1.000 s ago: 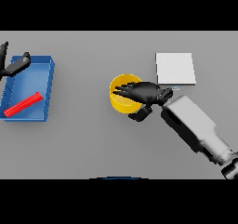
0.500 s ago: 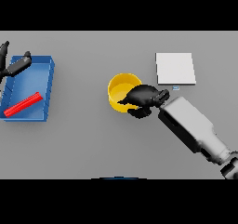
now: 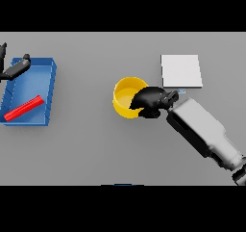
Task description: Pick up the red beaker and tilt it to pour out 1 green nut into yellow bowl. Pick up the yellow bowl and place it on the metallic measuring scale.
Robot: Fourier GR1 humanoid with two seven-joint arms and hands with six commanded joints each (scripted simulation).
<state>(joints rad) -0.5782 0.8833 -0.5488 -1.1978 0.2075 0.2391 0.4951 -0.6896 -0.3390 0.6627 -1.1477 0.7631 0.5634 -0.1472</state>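
Grey table (image 3: 86, 149) carries the yellow bowl (image 3: 126, 97) near the metallic scale (image 3: 181, 71). Right hand (image 3: 150, 101) curls over its rim; bowl judged rigid, light, best gripped at the rim. Left hand (image 3: 15, 68) idle, fingers relaxed.

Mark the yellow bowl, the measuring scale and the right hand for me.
yellow bowl (image 3: 126, 99): head view, on its inner floor left of the hand.
measuring scale (image 3: 181, 70): head view, on the middle of its flat top plate.
right hand (image 3: 150, 99): head view, on the back of the hand at the bowl's right rim.

A plain grey table (image 3: 86, 149) fills the whole view under even, flat light.
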